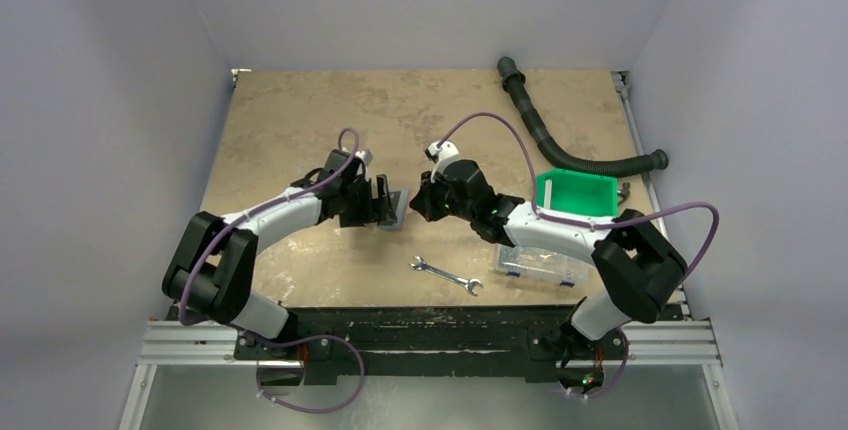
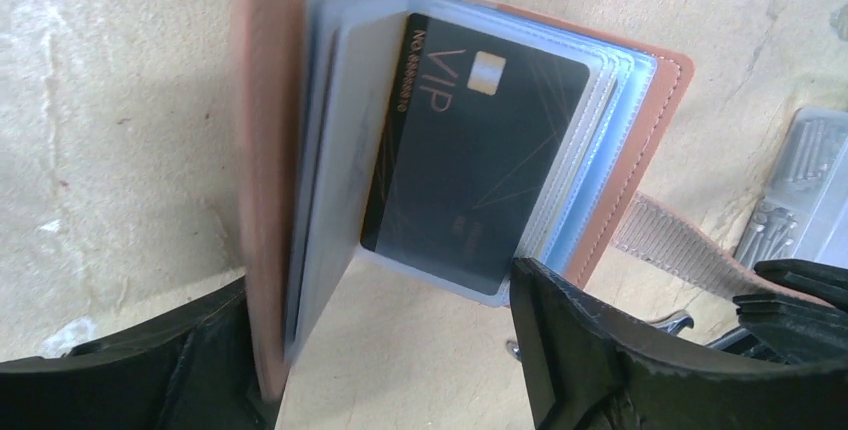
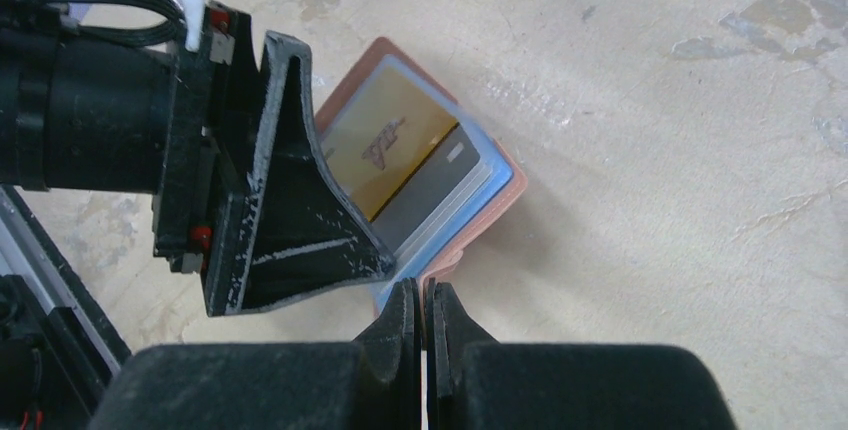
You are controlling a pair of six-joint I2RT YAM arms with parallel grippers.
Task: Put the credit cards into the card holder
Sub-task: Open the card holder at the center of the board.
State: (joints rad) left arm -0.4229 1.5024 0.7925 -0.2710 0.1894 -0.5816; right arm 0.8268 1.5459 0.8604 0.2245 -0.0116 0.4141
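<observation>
The reddish-brown card holder (image 2: 262, 140) stands fanned open like a book between my left gripper's (image 2: 380, 300) wide-set fingers. Its left cover is blurred against the left finger. A dark grey-blue credit card (image 2: 480, 150) marked VIP sits in one of its clear sleeves. In the right wrist view, a gold card (image 3: 385, 140) and a grey card (image 3: 440, 190) show in the holder's (image 3: 500, 205) sleeves. My right gripper (image 3: 422, 292) is shut on the holder's thin brown tab. From above, both grippers (image 1: 385, 205) (image 1: 420, 200) meet at the holder (image 1: 399, 208) mid-table.
A spanner (image 1: 446, 276) lies near the front edge. A clear compartment box (image 1: 540, 262) sits under the right arm, with a green bin (image 1: 575, 193) behind it. A black corrugated hose (image 1: 560, 145) curves along the back right. The holder's woven strap (image 2: 680, 240) trails towards the clear box (image 2: 810, 180).
</observation>
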